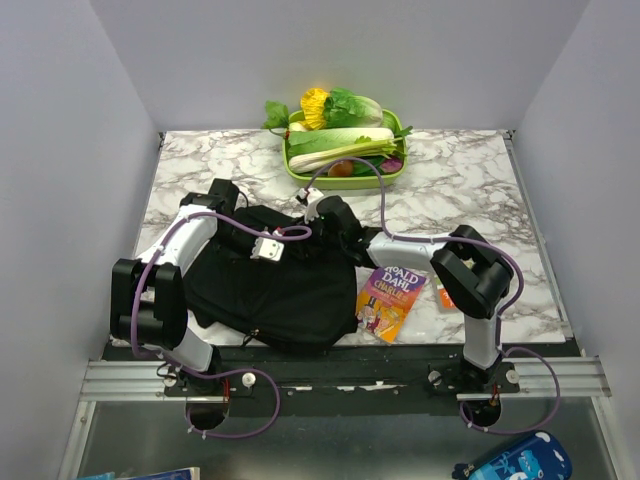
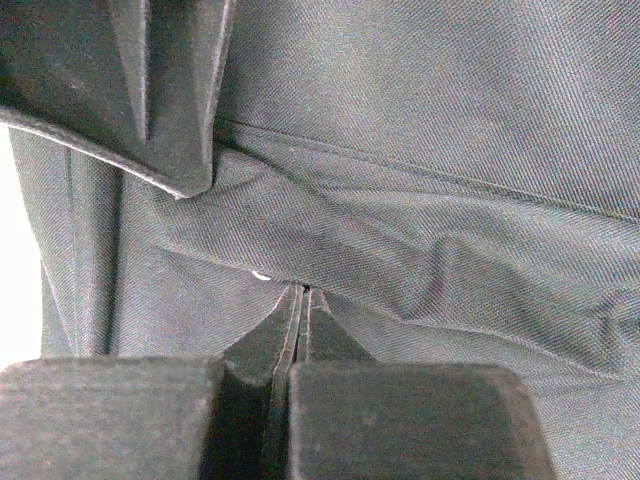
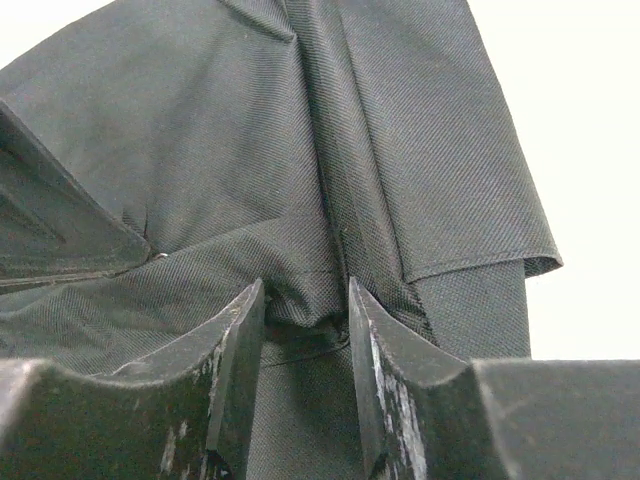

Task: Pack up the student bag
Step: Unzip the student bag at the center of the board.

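The student bag [image 1: 280,295], a soft black backpack, lies crumpled on the marble table between my two arms. My left gripper [image 1: 283,243] sits over its upper middle. In the left wrist view it [image 2: 300,292] is shut, pinching a thin ridge of the bag's black fabric [image 2: 420,240]. My right gripper [image 1: 320,215] is at the bag's top right edge. Seen from the right wrist, it [image 3: 305,300] is open, with a bunched fold of bag fabric [image 3: 300,200] between its fingertips [image 3: 250,310].
A Roald Dahl paperback [image 1: 390,298] lies just right of the bag, with a small orange item [image 1: 443,297] beside it under the right arm. A green tray [image 1: 292,168] of toy vegetables stands at the back. A blue case [image 1: 510,460] lies below the table's front right.
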Available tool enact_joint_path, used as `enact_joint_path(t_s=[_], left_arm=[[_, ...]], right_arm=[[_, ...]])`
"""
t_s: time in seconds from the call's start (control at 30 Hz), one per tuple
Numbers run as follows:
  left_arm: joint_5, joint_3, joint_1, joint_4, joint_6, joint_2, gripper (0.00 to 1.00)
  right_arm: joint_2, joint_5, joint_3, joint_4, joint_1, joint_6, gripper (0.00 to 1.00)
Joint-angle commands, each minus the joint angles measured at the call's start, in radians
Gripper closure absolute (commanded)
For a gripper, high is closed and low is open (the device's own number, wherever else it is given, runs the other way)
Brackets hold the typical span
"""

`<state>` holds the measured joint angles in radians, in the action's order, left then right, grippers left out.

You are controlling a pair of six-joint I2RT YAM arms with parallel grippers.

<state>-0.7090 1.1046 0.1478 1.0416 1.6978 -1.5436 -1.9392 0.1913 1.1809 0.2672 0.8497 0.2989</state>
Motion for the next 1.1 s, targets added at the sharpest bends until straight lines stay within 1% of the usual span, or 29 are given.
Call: enact_joint_path(t_s=[0.0, 0.03, 0.13, 0.3, 0.4, 0.53, 0.57, 0.67, 0.7, 0.83, 0.97, 1.07], left_arm=[[-0.063, 0.014, 0.003, 0.046, 0.01, 0.016, 1.0], [-0.061, 0.012, 0.003, 0.051, 0.01, 0.02, 1.0], [-0.046, 0.005, 0.003, 0.058, 0.002, 0.031, 1.0], [-0.017, -0.026, -0.02, 0.075, -0.007, 0.059, 1.0], [0.026, -0.038, -0.051, 0.112, 0.003, 0.073, 1.0], [0.092, -0.037, -0.111, 0.21, 0.048, 0.085, 1.0], [0.133, -0.04, -0.134, 0.221, 0.056, 0.086, 1.0], [0.173, -0.043, -0.18, 0.276, 0.082, 0.105, 1.0], [0.198, -0.04, -0.201, 0.293, 0.086, 0.109, 1.0], [0.276, -0.045, -0.231, 0.383, 0.103, 0.129, 1.0], [0.348, -0.071, -0.247, 0.397, 0.108, 0.158, 1.0], [0.378, -0.071, -0.26, 0.402, 0.099, 0.158, 1.0]], right_arm=[[-0.035, -0.018, 0.036, -0.022, 0.009, 0.005, 0.6], [-0.033, -0.024, 0.039, -0.019, 0.009, 0.005, 0.76], [-0.021, -0.059, 0.033, -0.019, 0.008, 0.002, 0.99], [-0.001, -0.111, 0.01, -0.019, -0.004, 0.003, 0.99], [0.008, -0.142, -0.004, -0.019, -0.021, 0.008, 0.99], [0.011, -0.173, 0.0, -0.005, -0.05, 0.009, 0.99], [0.009, -0.18, 0.002, 0.0, -0.058, 0.009, 0.99], [0.006, -0.185, 0.02, 0.006, -0.078, 0.008, 0.99], [0.008, -0.226, 0.023, 0.006, -0.083, 0.002, 0.99], [0.003, -0.248, 0.043, 0.01, -0.093, -0.01, 0.99], [0.009, -0.269, 0.048, 0.015, -0.093, -0.021, 0.99], [0.02, -0.282, 0.034, 0.018, -0.095, -0.03, 0.99]])
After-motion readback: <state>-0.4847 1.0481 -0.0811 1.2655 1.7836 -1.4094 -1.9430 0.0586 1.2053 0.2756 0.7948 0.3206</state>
